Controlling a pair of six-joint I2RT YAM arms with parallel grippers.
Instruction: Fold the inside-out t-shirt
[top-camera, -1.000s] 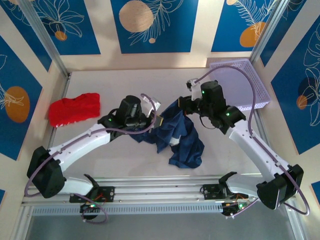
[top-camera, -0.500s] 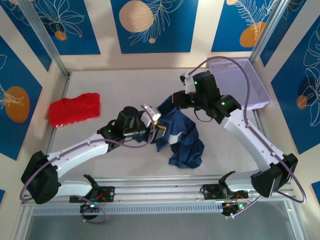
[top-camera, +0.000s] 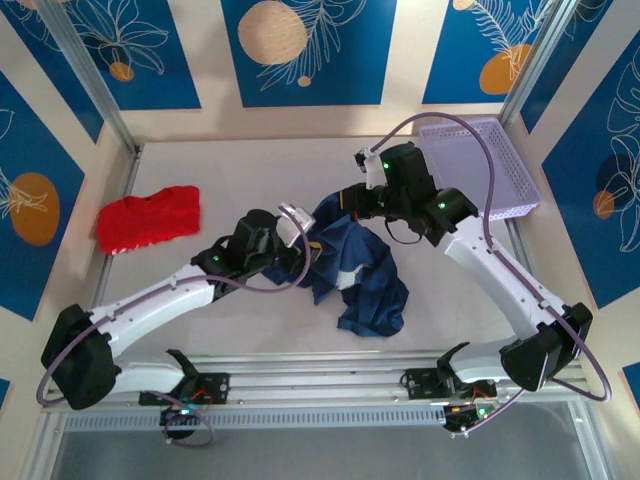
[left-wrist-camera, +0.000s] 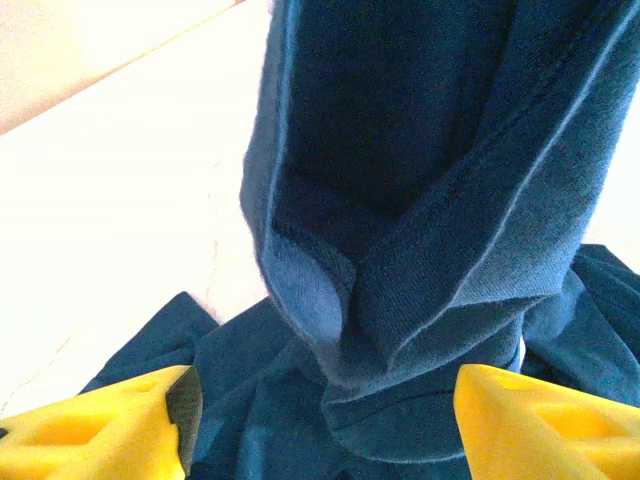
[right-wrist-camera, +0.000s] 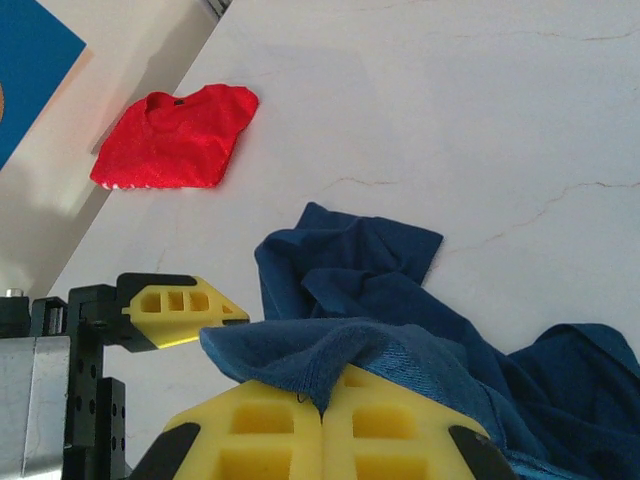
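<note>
Right end effector (right-wrist-camera: 322, 412) pinches t-shirt (right-wrist-camera: 400, 300), clear on wrist cam, obscured overhead.

The left arm (top-camera: 150, 300) and right arm (top-camera: 497, 275) had white shells, black joints and lilac cables (top-camera: 441, 116). Behind the jaws sat black housings (top-camera: 405, 175); the fingers (right-wrist-camera: 250, 440) were yellow, with cut-out windows.

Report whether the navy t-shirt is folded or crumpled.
Crumpled, not folded: the dark navy blue cloth t-shirt lies in a bunched heap, one part lifted by the right hand.

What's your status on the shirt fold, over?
Left gripper open, holding nothing. Right gripper shut on dark navy blue cloth t-shirt, edge raised. Bright red garment lies apart, far left.
</note>
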